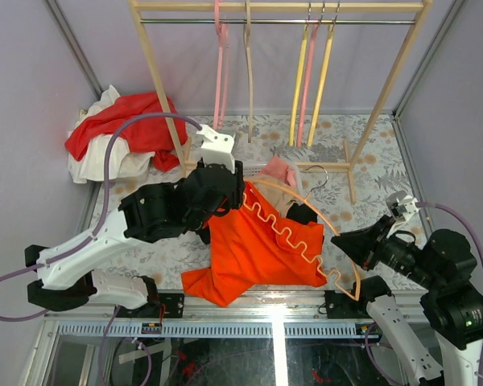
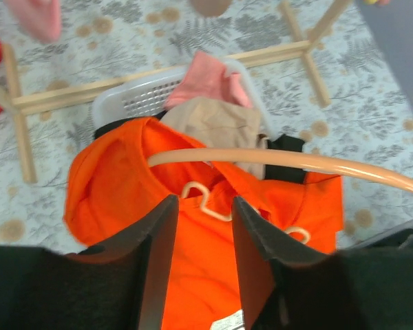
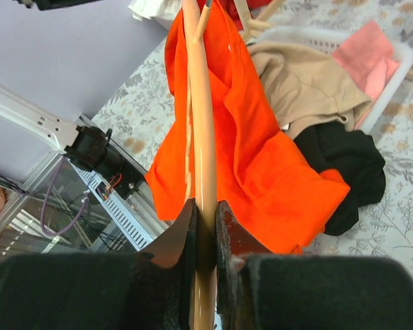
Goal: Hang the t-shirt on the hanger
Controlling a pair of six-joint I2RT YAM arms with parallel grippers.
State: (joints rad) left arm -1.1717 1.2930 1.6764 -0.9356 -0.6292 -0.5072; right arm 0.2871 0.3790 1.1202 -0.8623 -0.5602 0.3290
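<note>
The bright orange t-shirt [image 1: 241, 253] hangs in a bunch from the peach hanger [image 1: 338, 233], whose wavy bar [image 1: 286, 233] crosses the cloth. My right gripper [image 1: 344, 240] is shut on the hanger's smooth arm [image 3: 201, 103], and the t-shirt [image 3: 261, 158] hangs to that arm's left. My left gripper [image 1: 235, 195] hovers at the shirt's upper left corner. Its fingers [image 2: 158, 234] stand apart with nothing between them, above the t-shirt [image 2: 117, 192]. The hanger arm [image 2: 296, 161] comes out of the cloth there, and the wavy bar [image 2: 199, 196] shows in a fold.
A white basket [image 2: 134, 100] behind the shirt holds a tan garment [image 2: 213, 124], pink cloth [image 2: 213, 75] and black cloth [image 3: 344, 165]. A wooden rack [image 1: 157, 64] at the back carries pink and yellow hangers [image 1: 306, 72]. Red cloth on white cloth [image 1: 121, 121] lies at the back left.
</note>
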